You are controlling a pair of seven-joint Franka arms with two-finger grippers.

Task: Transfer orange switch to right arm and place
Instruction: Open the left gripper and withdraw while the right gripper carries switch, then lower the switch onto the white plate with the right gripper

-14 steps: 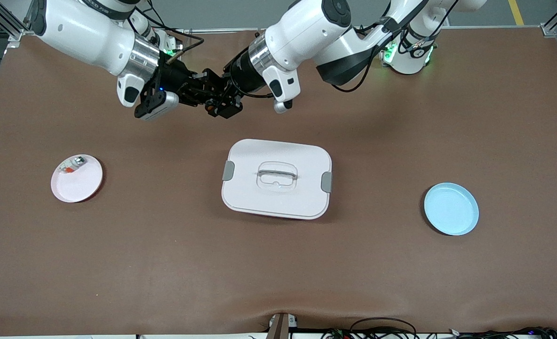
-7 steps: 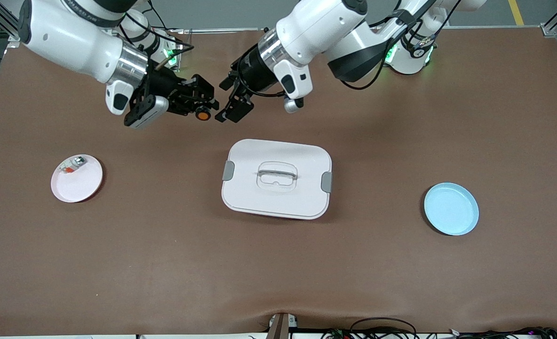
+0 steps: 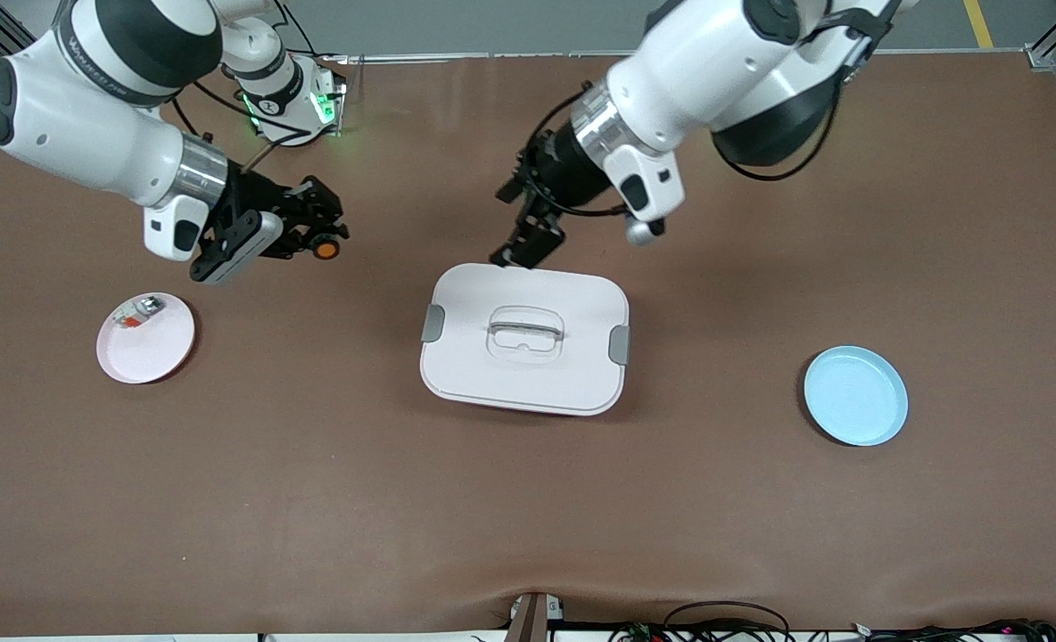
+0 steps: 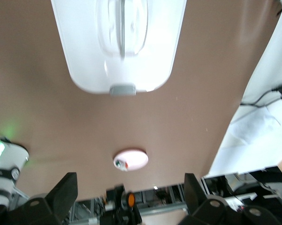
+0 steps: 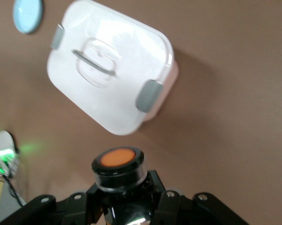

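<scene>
The orange switch (image 3: 323, 250), a small black cylinder with a round orange cap, sits in my right gripper (image 3: 317, 237), which is shut on its body. The right wrist view shows the orange switch (image 5: 118, 164) cap-up in the right gripper (image 5: 124, 190). This hand hangs over bare mat between the pink plate (image 3: 155, 349) and the white lidded box (image 3: 525, 374). My left gripper (image 3: 517, 217) is open and holds nothing, above the box's edge nearest the robots. From the left wrist, the left gripper (image 4: 129, 183) stands wide apart, with the orange switch (image 4: 130, 199) farther off.
The pink plate holds a small silver-white part with a red-orange bit (image 3: 136, 312). A blue plate (image 3: 855, 395) lies toward the left arm's end of the table. The white box has a handle on its lid (image 3: 525, 332) and grey clasps.
The two hands have parted. The left gripper opened, let go of the switch and drew back over the box edge. The right gripper carried the switch toward the pink plate.
</scene>
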